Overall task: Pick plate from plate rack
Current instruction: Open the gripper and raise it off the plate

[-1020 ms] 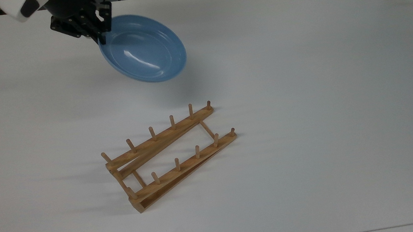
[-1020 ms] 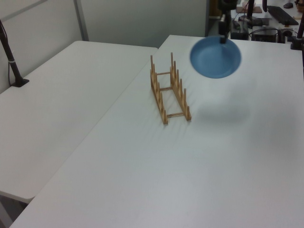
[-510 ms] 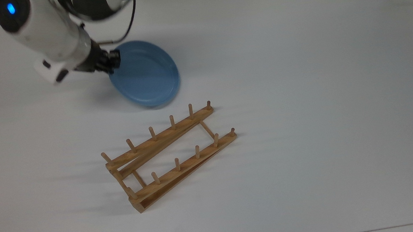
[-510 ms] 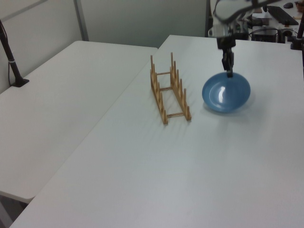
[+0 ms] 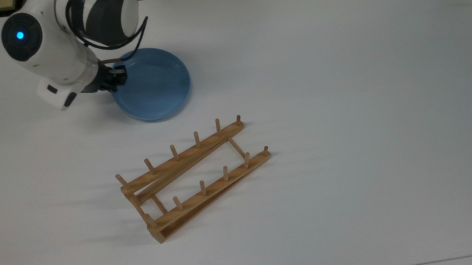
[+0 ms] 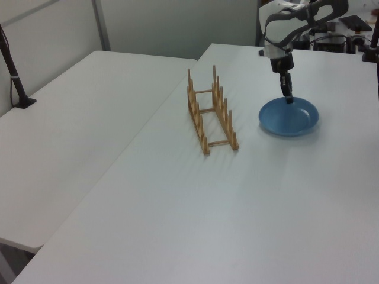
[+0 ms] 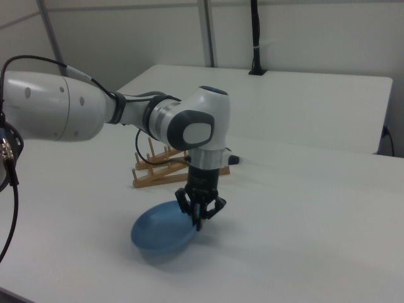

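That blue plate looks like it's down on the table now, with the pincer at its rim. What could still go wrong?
The pincer grips the plate only at its rim, so letting go or lifting unevenly might tip or drag it across the table. The wooden rack stands apart from the plate with every slot bare; a low sweep of the arm that way could knock it.

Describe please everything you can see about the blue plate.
The plate is round, shallow, plain glossy blue with a raised rim. It is tilted, hollow side up, on the white table, apart from the wooden plate rack. The gripper is shut on its rim at the top view's left edge.
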You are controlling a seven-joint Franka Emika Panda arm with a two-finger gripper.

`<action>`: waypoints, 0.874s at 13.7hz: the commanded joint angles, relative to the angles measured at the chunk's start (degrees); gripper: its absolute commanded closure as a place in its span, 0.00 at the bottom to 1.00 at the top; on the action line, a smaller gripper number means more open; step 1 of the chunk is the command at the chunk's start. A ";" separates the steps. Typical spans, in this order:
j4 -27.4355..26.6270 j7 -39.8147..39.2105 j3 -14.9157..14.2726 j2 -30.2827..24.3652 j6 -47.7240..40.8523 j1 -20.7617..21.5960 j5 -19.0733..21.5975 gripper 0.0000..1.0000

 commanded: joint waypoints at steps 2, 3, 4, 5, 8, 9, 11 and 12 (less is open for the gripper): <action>-1.98 -1.35 -1.96 -0.43 1.22 0.23 -5.30 0.00; -1.98 -1.09 -1.96 -0.60 1.05 0.40 -5.30 0.00; -2.07 -1.08 -1.96 -0.43 1.04 0.49 -5.56 0.00; -2.07 -0.91 -1.96 -0.43 0.96 0.49 -6.08 0.00; -1.37 0.66 -1.96 -2.35 -0.97 1.02 -6.26 0.00; -1.37 3.46 -1.44 -4.89 -1.50 1.63 -6.26 0.00; -1.37 10.05 -1.17 -10.07 -2.73 4.52 -6.18 0.00; -1.28 13.65 -0.30 -12.18 -4.56 5.49 -6.18 0.00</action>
